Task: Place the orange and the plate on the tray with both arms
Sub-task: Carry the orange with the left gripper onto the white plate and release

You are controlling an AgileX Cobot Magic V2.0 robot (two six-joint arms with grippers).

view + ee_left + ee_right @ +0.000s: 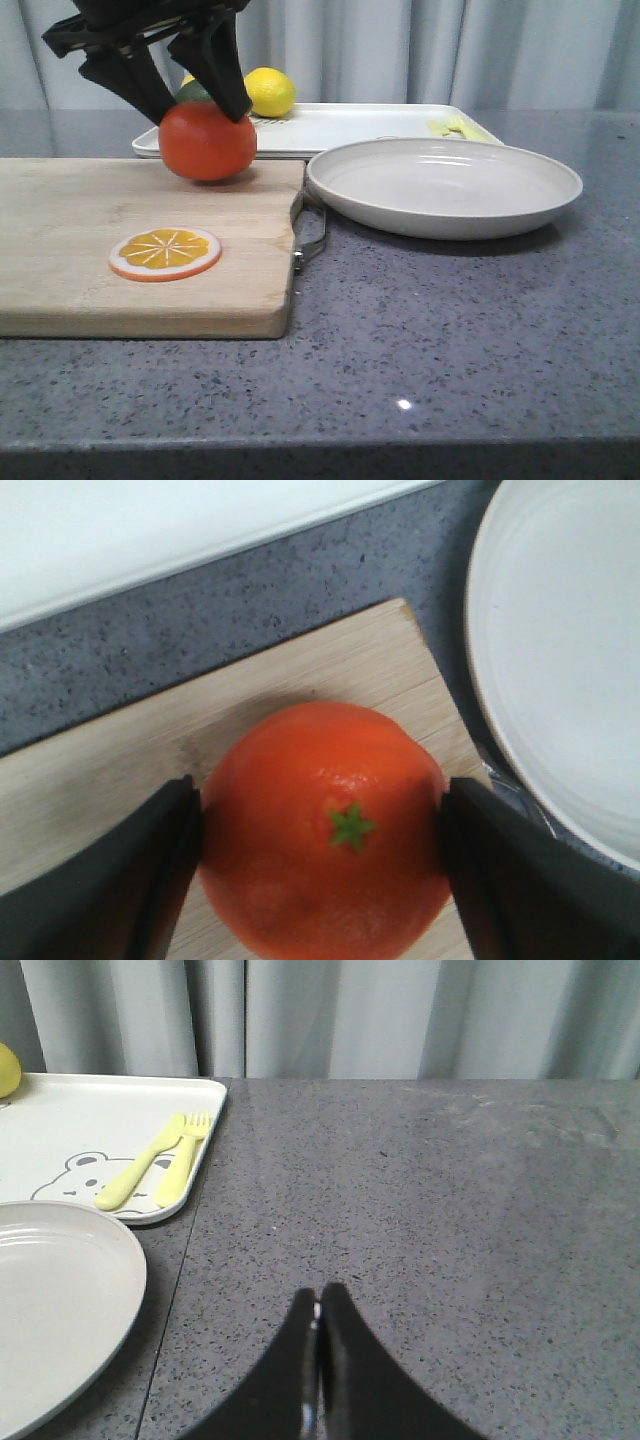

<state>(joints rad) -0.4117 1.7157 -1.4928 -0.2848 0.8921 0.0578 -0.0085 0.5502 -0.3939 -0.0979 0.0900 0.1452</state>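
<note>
1. While my left gripper (196, 100) clamps the orange (207, 141) between both fingers, the fruit sits at the cutting board's (120, 240) far corner.
2. Right of it lies the plate (444, 185), the tray (350, 127) beyond.
3. My right gripper (320, 1310) is pressed closed, empty, the plate to its left.

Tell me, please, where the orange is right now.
In the front view the orange sits at the left, on the far right corner of the cutting board, between the left hand's fingers, just before the tray and left of the plate.
</note>
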